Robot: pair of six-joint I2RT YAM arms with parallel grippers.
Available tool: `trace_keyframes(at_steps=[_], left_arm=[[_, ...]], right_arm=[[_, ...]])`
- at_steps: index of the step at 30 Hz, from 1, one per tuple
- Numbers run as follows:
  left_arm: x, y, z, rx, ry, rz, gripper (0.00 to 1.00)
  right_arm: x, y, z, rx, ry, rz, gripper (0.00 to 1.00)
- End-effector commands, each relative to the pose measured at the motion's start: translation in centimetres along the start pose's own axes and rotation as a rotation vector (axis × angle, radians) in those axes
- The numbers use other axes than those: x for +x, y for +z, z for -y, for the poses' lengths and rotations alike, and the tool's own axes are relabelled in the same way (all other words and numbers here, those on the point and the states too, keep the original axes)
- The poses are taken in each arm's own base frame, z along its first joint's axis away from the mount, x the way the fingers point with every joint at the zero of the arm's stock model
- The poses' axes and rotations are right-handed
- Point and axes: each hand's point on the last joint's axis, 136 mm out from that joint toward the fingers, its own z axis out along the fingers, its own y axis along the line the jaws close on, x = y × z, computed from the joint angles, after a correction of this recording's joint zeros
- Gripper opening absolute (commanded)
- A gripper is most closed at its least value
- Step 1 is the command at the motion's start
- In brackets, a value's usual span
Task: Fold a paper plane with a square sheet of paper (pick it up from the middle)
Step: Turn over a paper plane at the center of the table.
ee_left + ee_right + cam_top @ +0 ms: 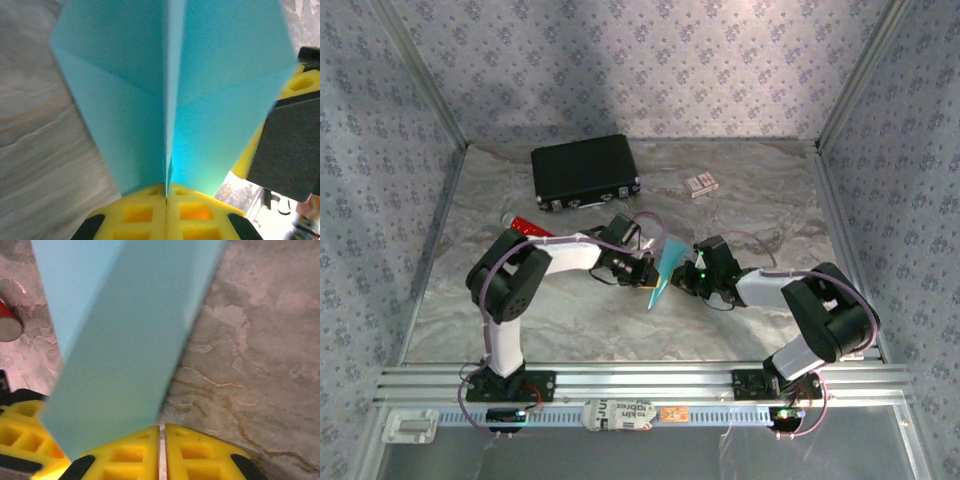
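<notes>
The folded paper (pixel 666 262) stands on edge in the air above the middle of the bench (pixel 770 210), between the two tools, and lies clear of everything else.

The black case (pixel 585 172) sits at the far side, left of centre. The small card box (pixel 700 184) lies to the case's right, well apart from it. The red tube (pixel 528 227) rests just beyond the left arm's elbow. The bench surface around the paper is bare on the near side and out to the right wall. Patterned walls (pixel 620 60) close the far side and both flanks, and a metal rail (pixel 650 380) runs along the near edge.

The left arm rises from its base, bends at a raised elbow and sends its white forearm rightward to the paper. The left tool (pixel 166 197) is pressed together, pinching the paper at the bottom of its long centre crease. From there the two halves fan upward, each crossed by a slanted fold.

The right arm folds back over its base, with its forearm pointing left. The right tool (pixel 161 432) meets the paper's right edge. Its fingers are slightly apart beside that edge with only a narrow open gap between them, and a flap of the paper lies across the left finger (pixel 120 455). In the left wrist view, one yellow finger of the right tool runs behind the paper's right edge.
</notes>
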Motion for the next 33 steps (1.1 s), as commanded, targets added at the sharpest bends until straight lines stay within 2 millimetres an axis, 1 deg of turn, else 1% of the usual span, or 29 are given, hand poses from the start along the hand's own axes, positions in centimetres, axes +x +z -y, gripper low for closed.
trace_keyframes(at_steps=[1, 3, 6, 8, 10, 15, 23, 33], left_arm=[[-1.3, -3.6, -1.0, -0.199, 0.056, 0.163, 0.04], [-1.5, -5.4, -2.3, -0.316, 0.052, 0.242, 0.04], [-1.3, -7.5, -4.1, -0.449, 0.034, 0.311, 0.03], [-1.1, -8.2, -4.9, -0.499, 0.024, 0.328, 0.04], [-0.7, -8.5, -5.5, -0.527, 0.019, 0.328, 0.04], [0.0, -7.8, -6.2, -0.540, 0.002, 0.298, 0.04], [0.9, -6.6, -6.9, -0.531, -0.028, 0.272, 0.05], [1.3, -6.1, -7.3, -0.540, -0.028, 0.250, 0.08]], right_arm=[[-0.6, -1.1, -0.3, 0.030, -0.023, 0.033, 0.12], [-0.8, -1.6, -0.4, 0.043, -0.032, 0.046, 0.12], [-1.0, -2.1, -0.8, 0.043, -0.040, 0.058, 0.12], [-1.2, -2.3, -1.2, 0.037, -0.043, 0.066, 0.13], [-1.4, -2.5, -1.5, 0.036, -0.048, 0.072, 0.13], [-1.6, -2.6, -2.1, 0.032, -0.058, 0.078, 0.13], [-1.5, -2.6, -2.3, 0.031, -0.062, 0.076, 0.13], [-1.5, -2.5, -2.3, 0.034, -0.061, 0.078, 0.13]])
